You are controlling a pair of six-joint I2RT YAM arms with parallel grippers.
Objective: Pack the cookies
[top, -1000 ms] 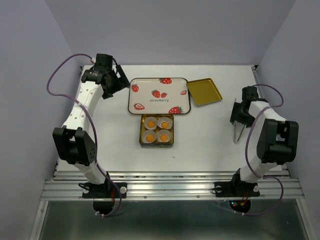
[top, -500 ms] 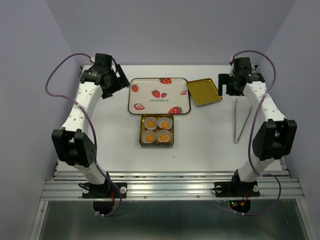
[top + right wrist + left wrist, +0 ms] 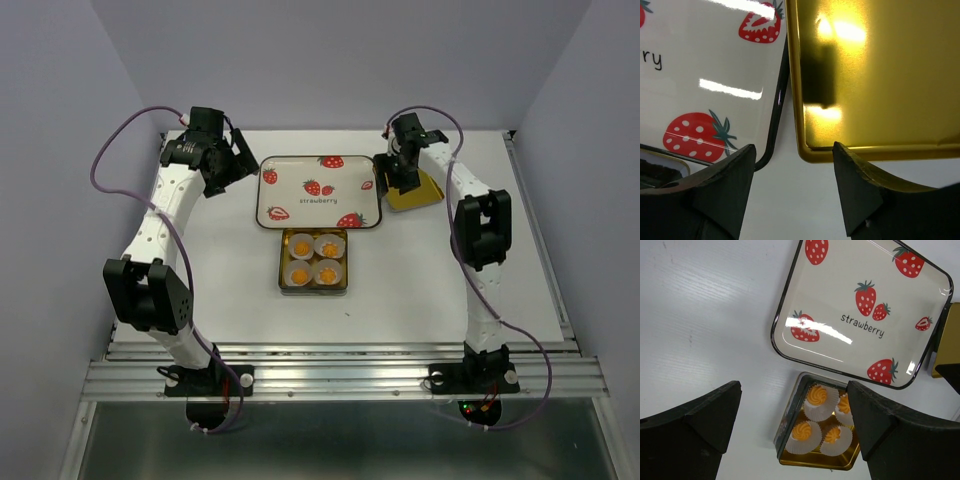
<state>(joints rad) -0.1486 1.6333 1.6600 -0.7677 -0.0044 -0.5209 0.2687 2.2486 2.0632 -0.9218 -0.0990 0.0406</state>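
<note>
The cookies [image 3: 816,395] show only their orange tops, the rest sunk in white paper cups [image 3: 805,440]. In the left wrist view the tray's rim lies just beyond the far edge of their gold tin [image 3: 790,420]. The right wrist view catches just a dark sliver of that tin at its lower-left edge, with both the tray and the lid cropped. The left gripper [image 3: 792,386] hangs well above the table [image 3: 705,315], its fingers [image 3: 695,425] spread wide and holding nothing, and the cookies appear in the gap between them, far below. The right gripper [image 3: 794,147] has its fingers parted and empty, low over the corner of the gold lid [image 3: 875,75], beside the strawberry tray [image 3: 715,60]. The cookies lie well apart from it, nearer the arm bases. The count is four cookies, four cups, one tin, one tray and one lid.
</note>
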